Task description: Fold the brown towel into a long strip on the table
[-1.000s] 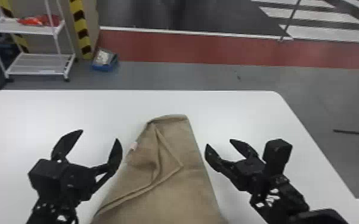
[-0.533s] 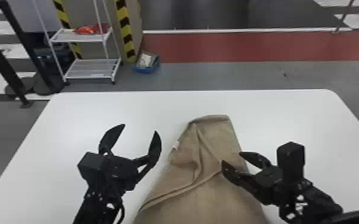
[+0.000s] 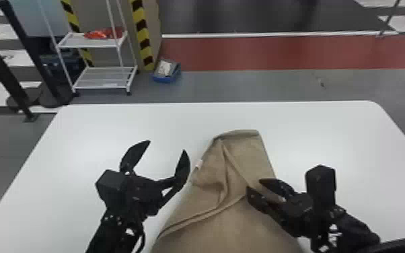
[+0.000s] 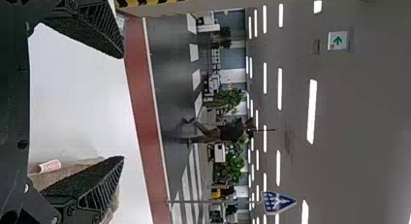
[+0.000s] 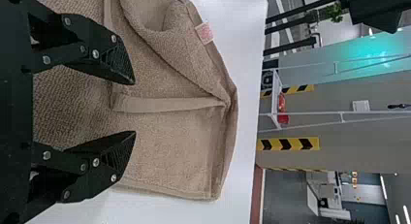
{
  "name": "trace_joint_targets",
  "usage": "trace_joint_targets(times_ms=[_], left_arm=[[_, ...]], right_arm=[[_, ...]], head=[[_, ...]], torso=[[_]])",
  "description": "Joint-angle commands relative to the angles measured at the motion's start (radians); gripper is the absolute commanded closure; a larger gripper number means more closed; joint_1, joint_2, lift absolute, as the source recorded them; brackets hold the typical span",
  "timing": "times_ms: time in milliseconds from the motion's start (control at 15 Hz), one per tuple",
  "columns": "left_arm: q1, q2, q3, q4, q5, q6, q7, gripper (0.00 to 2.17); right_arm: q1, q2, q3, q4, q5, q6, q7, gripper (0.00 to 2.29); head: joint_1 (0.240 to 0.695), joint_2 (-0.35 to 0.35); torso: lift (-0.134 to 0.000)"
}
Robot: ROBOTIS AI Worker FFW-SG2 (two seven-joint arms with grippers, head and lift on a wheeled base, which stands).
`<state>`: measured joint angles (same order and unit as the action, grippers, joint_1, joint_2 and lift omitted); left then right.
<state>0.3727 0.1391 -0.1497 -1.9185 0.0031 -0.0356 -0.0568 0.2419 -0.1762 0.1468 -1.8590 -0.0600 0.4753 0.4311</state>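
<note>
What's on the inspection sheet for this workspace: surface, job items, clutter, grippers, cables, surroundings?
Surface: white table, towel lying on it.
Job's things: brown towel, rumpled, layers askew, not yet a neat strip; white tag at its left edge.
Clutter: blue bin on the floor beyond.
Grippers: left gripper open, left of towel; right gripper closing, over towel.
Cables: thin black loop at left wrist, probably a cable.
Surroundings: white rack, red item on its upper shelf.
</note>
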Motion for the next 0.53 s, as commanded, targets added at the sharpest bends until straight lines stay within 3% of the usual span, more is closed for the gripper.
trace_joint_targets(times_ms=[0, 333, 467], left_arm=[[0.000, 0.002, -0.008, 0.003, -0.015, 0.013, -0.003, 0.15], [-0.012, 0.000, -0.019, 0.027, -0.012, 0.013, -0.006, 0.15], [-0.012, 0.000, -0.022, 0.036, -0.015, 0.013, -0.006, 0.15]], right_arm=[[-0.001, 0.012, 0.007, 0.001, 0.028, 0.015, 0.000, 0.68], [-0.009, 0.014, 0.039, 0.000, 0.051, 0.030, -0.003, 0.68], [-0.016, 0.024, 0.042, 0.001, 0.051, 0.033, -0.006, 0.99]], head=[[0.695, 0.054], [0.695, 0.060], [0.695, 0.063]], torso=[[-0.115], [-0.115], [-0.115]])
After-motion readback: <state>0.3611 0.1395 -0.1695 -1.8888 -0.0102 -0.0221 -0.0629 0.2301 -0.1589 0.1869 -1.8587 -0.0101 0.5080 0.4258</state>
